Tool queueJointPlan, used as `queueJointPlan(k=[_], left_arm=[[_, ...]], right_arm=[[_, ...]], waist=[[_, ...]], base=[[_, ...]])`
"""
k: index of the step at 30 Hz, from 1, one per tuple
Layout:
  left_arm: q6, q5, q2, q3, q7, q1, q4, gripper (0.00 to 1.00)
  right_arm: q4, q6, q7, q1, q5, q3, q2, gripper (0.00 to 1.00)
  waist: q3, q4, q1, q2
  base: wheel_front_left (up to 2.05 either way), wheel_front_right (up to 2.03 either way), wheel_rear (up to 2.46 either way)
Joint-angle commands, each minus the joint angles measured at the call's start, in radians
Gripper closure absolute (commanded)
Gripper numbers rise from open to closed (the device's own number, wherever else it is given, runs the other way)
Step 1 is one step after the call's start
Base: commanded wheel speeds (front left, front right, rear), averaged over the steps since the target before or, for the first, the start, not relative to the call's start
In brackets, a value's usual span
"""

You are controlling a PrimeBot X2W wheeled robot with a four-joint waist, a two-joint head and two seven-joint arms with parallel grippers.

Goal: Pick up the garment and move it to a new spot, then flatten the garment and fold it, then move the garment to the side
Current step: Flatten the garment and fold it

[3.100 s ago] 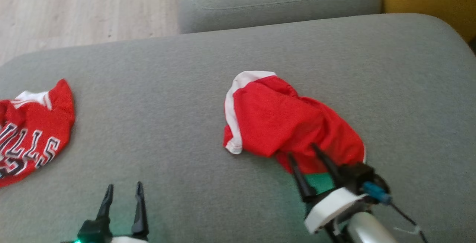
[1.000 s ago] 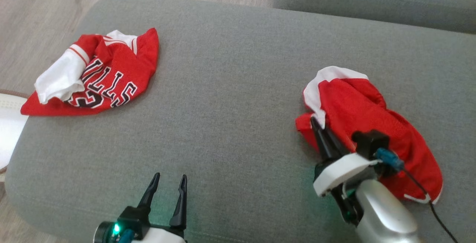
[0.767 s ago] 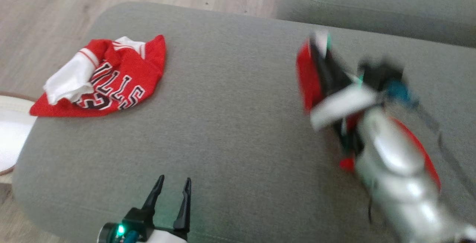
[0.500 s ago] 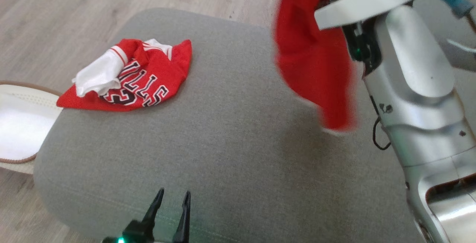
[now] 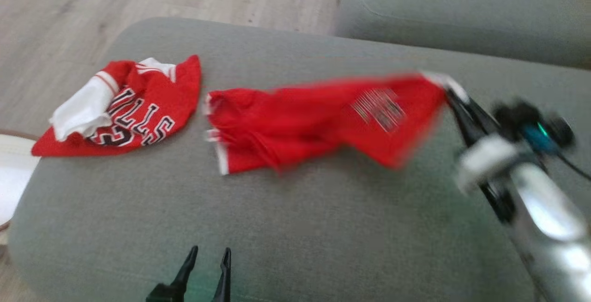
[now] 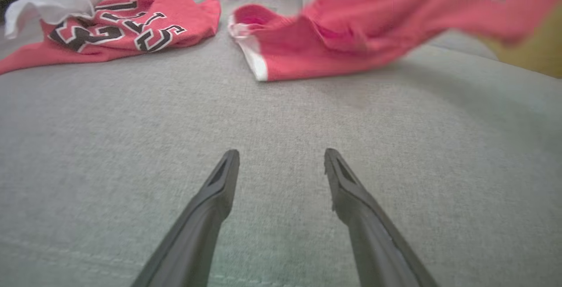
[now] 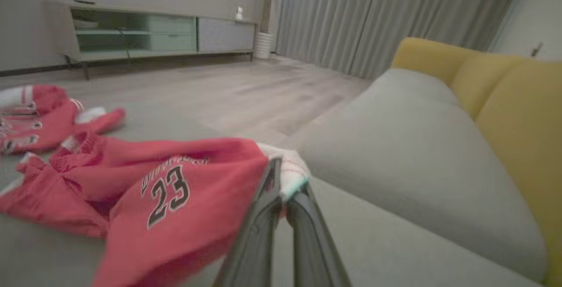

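Swung down from mid-air, the red shorts [image 5: 314, 117] now stretch across the grey cushion [image 5: 323, 219], their white-trimmed corner pinched in the right gripper [image 5: 449, 91], while the left gripper [image 5: 210, 250] hovers with jaws spread.

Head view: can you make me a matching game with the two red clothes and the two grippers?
Things:
1. numbered red garment
2. lettered jersey
3. left gripper
4. right gripper

States:
A. open, holding nothing
B. shut on a white-trimmed corner
C. crumpled near the left end of the grey cushion
D. stretched out, one end held up, the other end down on the cushion

Pairs: 1-D, 2-C, 3-A, 4-B
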Motion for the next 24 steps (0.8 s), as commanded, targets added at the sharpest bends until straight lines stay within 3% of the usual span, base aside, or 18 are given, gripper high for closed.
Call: queueJointPlan(k=[1, 3, 4, 7, 12, 17, 24], left_arm=[[0.003, -0.005, -0.002, 0.021, -0.005, -0.061, -0.031, 0.00], [0.006, -0.006, -0.002, 0.024, -0.005, -0.069, -0.032, 0.00], [0.007, -0.006, -0.002, 0.026, -0.005, -0.070, -0.033, 0.00], [0.006, 0.000, -0.002, 0.037, -0.005, -0.074, -0.031, 0.00], [0.001, 0.008, -0.002, 0.040, -0.005, -0.080, -0.029, 0.00], [-0.003, 0.008, -0.002, 0.025, -0.005, -0.087, -0.025, 0.00], [-0.002, 0.011, -0.002, 0.014, -0.005, -0.075, -0.019, 0.00]], right_arm=[[-0.001, -0.001, -0.006, 0.034, 0.005, -0.035, -0.042, 0.96], [0.032, -0.001, -0.006, 0.110, 0.010, -0.092, -0.073, 0.54], [0.048, -0.001, -0.006, 0.143, 0.012, -0.131, -0.081, 0.00], [0.052, -0.001, -0.006, 0.237, -0.027, -0.267, -0.065, 0.00], [-0.043, -0.001, -0.006, 0.311, -0.127, -0.371, 0.028, 0.00], [-0.119, -0.001, -0.006, 0.356, -0.172, -0.292, 0.130, 0.00], [-0.099, -0.001, -0.006, 0.332, -0.150, -0.165, 0.186, 0.00]], waist=[[0.025, -0.036, 0.0000, 0.0000], [0.029, -0.057, 0.0000, 0.0000], [0.030, -0.067, 0.0000, 0.0000], [0.027, -0.113, 0.0000, 0.0000], [0.019, -0.149, 0.0000, 0.0000], [0.011, -0.137, 0.0000, 0.0000], [-0.003, -0.078, 0.0000, 0.0000]], base=[[0.00, 0.00, 0.00], [0.00, 0.00, 0.00], [0.00, 0.00, 0.00], [0.00, 0.00, 0.00], [0.00, 0.00, 0.00], [0.00, 0.00, 0.00], [0.00, 0.00, 0.00]])
